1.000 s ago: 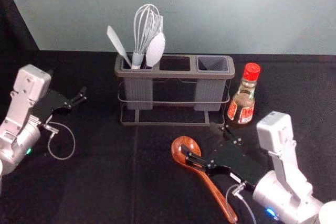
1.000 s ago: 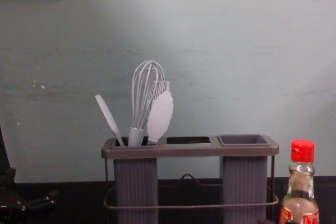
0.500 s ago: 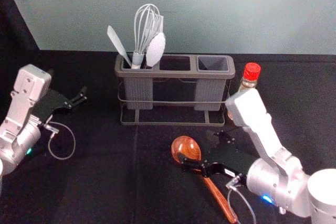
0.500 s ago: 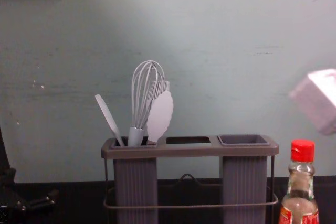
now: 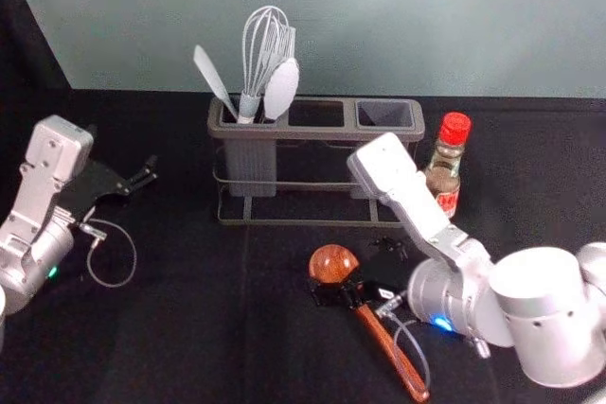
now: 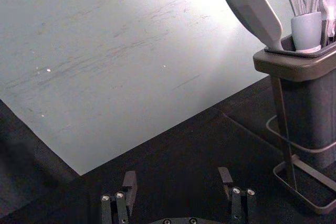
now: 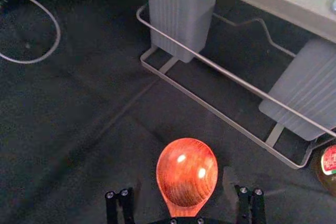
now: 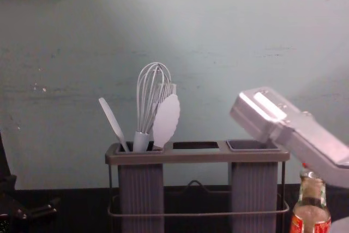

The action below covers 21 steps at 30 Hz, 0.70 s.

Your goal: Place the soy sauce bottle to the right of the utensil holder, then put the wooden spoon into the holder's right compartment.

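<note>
Wooden spoon (image 5: 331, 263): one, lying on black cloth (image 5: 180, 338) before one utensil holder (image 5: 308, 131). Right gripper (image 5: 350, 270): one, two fingers parted astride the spoon's neck, grasping nothing. Soy sauce bottle (image 5: 445, 175): one, upright, just right of the holder. Left gripper (image 5: 121, 149): one, parked at left, spread, empty. Whisk (image 5: 263, 54): one, left compartment.

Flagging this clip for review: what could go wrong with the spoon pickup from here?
The right gripper has its jaws open, one on either side of the wooden spoon near its bowl; closing off-centre might twist or push it.

The spoon lies flat, so it may swing when turned handle-down for the right compartment.

The right arm reaches in close to the soy sauce bottle and could knock it while lifting.
</note>
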Tool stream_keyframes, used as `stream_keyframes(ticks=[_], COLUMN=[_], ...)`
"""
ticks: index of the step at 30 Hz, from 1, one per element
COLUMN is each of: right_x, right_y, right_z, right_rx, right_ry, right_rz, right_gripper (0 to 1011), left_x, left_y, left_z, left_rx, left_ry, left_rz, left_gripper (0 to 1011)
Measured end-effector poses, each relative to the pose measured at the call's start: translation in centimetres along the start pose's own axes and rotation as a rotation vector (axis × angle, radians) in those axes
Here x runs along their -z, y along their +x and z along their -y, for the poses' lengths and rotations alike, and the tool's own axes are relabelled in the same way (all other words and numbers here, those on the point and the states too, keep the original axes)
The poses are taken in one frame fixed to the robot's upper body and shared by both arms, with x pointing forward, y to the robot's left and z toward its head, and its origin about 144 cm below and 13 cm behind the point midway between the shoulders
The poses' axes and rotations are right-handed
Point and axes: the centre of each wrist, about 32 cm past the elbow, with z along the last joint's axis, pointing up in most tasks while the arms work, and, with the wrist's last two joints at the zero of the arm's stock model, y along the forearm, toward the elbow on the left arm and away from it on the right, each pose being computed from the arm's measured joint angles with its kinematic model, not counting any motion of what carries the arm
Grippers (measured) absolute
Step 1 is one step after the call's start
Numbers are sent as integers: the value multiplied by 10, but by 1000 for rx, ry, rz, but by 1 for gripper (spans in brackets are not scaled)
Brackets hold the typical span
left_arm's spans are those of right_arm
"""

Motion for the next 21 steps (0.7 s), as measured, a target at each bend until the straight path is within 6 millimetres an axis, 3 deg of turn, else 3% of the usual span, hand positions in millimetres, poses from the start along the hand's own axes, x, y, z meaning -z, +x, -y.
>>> stream_keyframes(ticks=[6,21], right_x=[-9,-9], right_y=[-1,1], right_z=[-13,-27], right_rx=[7,0], right_ry=[-50,-86], right_rz=[-11,-26], right_gripper=[1004,1004], left_x=[0,0], left_y=[0,0], left_z=[0,0], left_rx=[0,0], left_ry=[0,0], left_rz=[0,0], left_gripper=[1011,1011])
